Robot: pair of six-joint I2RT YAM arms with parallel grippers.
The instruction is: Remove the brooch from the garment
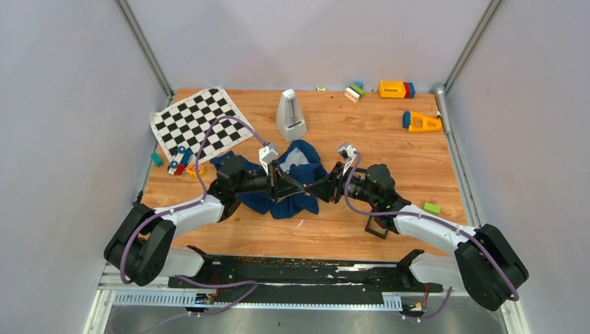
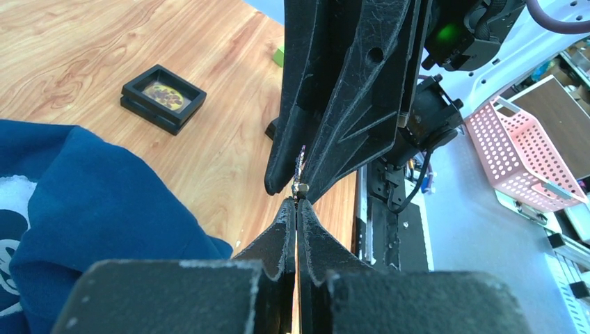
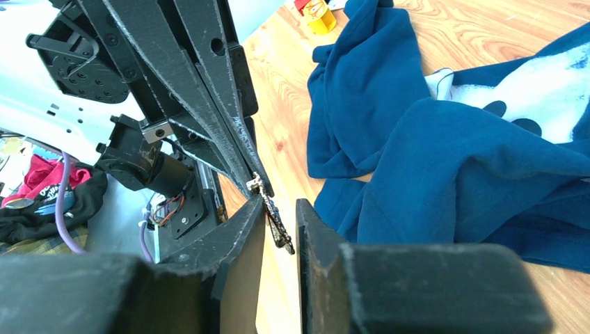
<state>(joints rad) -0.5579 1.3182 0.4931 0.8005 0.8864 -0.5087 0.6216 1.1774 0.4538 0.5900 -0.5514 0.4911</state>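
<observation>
Navy soft cloth, the garment (image 1: 289, 205), lies bunched on the wooden tabletop (image 1: 362, 139) between the two arms, its near hem loose and folded. Just above that hem the two arms meet tip to tip. The brooch (image 3: 278, 226) hangs there in the air, apart from the cloth. In the right wrist view bare wood shows between it and the nearest fold.

The left pincer (image 2: 297, 205) is pressed together, nipping a small gold end of the brooch at its very tips. The right pincer (image 3: 280, 209) is spread by a narrow gap. The brooch lies edge-on inside this gap, close along one inner face, with a slit of light on its other side.

Bare wood runs between the hem and the front edge of the tabletop. A black square frame (image 2: 163, 97) sits on it near the right arm. A chequered cloth (image 1: 198, 122) lies at the far left corner.
</observation>
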